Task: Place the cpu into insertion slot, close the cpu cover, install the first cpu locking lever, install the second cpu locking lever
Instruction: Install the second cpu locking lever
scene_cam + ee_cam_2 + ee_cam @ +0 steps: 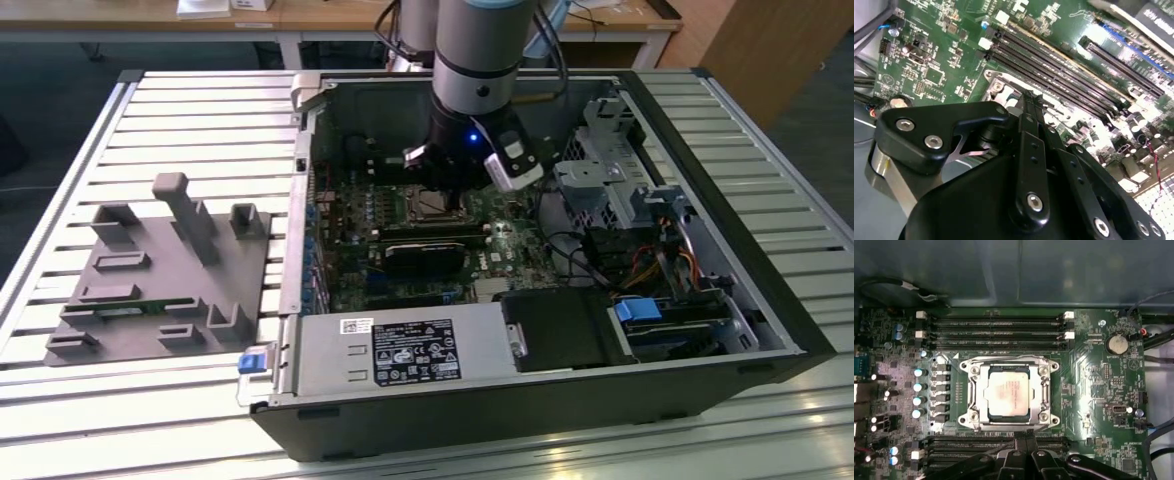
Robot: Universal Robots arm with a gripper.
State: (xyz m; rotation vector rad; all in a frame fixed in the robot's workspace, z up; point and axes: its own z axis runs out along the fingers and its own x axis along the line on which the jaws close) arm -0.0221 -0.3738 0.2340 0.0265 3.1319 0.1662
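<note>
The cpu (1009, 392) is already sitting in the insertion slot (985, 418) on the green motherboard (1094, 390). It's a small flat square with a pale silvery-beige top and some faint print on it. The cpu cover (979, 390) is folded down around it: a thin silvery metal frame, with the chip showing through its square opening and a screw at each corner of the socket's frame. Long black memory slots (996, 330) run along two opposite sides of the socket. The gripper (1026, 440) hangs right by the socket's edge, next to one bank of memory slots. Its black fingers (1030, 107) look pressed together with nothing between them, so it's clenched on empty air. In the exterior view the arm (477, 60) reaches down into the open computer case (747, 230).
</note>
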